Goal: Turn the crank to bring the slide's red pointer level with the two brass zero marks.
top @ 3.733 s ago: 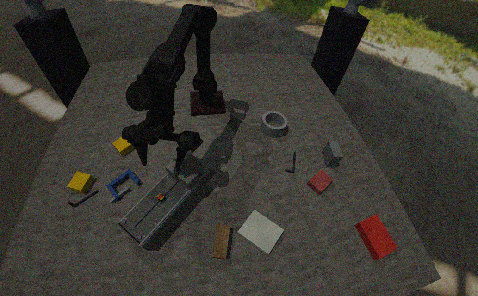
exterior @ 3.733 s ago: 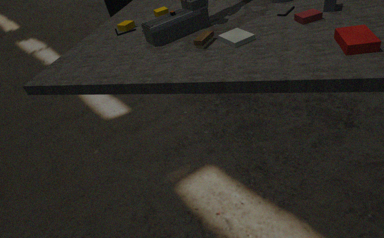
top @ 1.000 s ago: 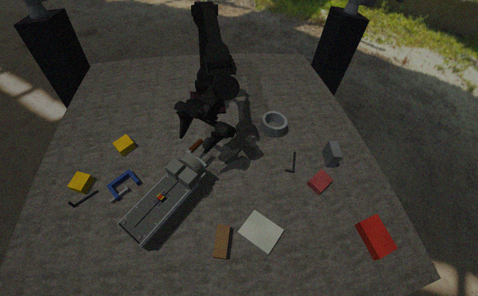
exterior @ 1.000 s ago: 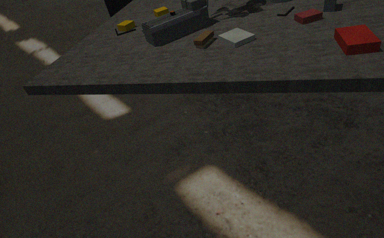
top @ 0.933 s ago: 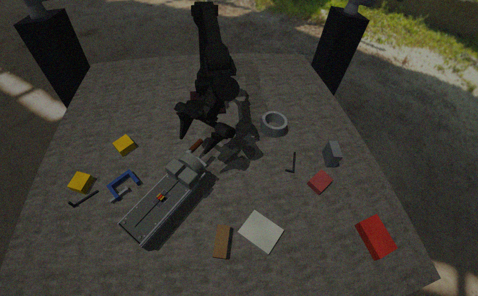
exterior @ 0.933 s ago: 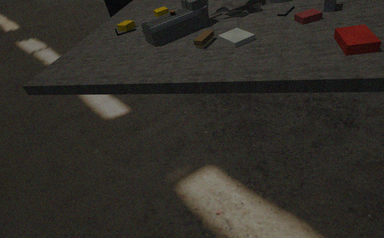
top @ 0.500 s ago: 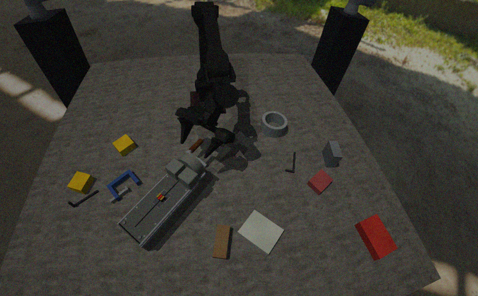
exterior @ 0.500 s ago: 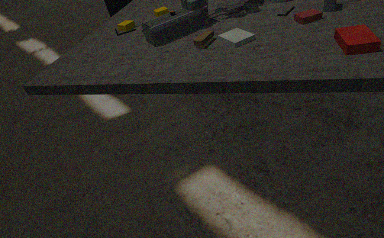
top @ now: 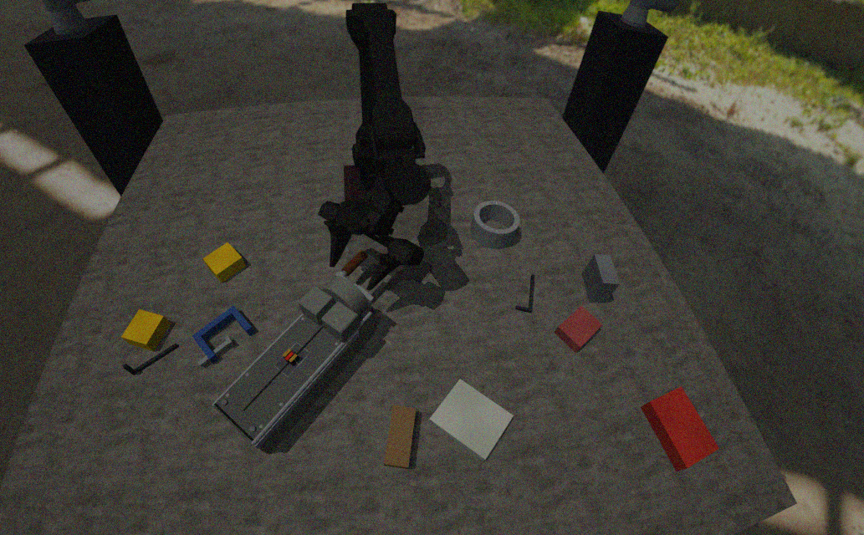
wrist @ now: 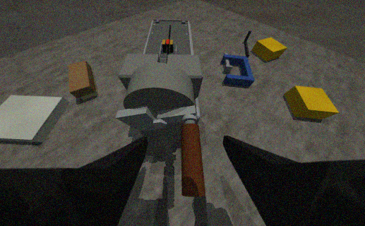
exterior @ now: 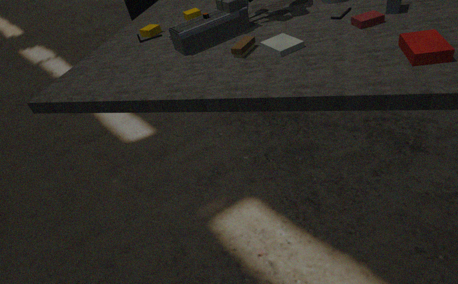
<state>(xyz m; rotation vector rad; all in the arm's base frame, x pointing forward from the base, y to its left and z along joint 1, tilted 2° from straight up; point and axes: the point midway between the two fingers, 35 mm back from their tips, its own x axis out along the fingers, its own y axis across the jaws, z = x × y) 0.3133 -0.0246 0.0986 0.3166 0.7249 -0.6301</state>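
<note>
The grey machine [top: 262,389] [exterior: 209,35] [wrist: 184,33] lies diagonally on the table, with a long slotted top and a rounded housing [top: 350,292] [wrist: 159,79] at the crank end. The red pointer [top: 290,356] [wrist: 167,42] shows on a small black and yellow-orange block in the slot. The brass zero marks cannot be told apart clearly, nor whether the pointer is level with them. The crank's brown handle [top: 355,262] [wrist: 191,159] points toward the arm. My gripper [top: 352,273] [wrist: 186,140] is open around the handle, with a visible gap on both sides in the wrist view.
A blue bracket [top: 206,335] [wrist: 251,72] and two yellow blocks [top: 223,261] [top: 145,328] lie beside the machine. A brown block [top: 400,435] and a white slab [top: 472,418] lie on its other side. A grey ring [top: 495,232] stands near the arm.
</note>
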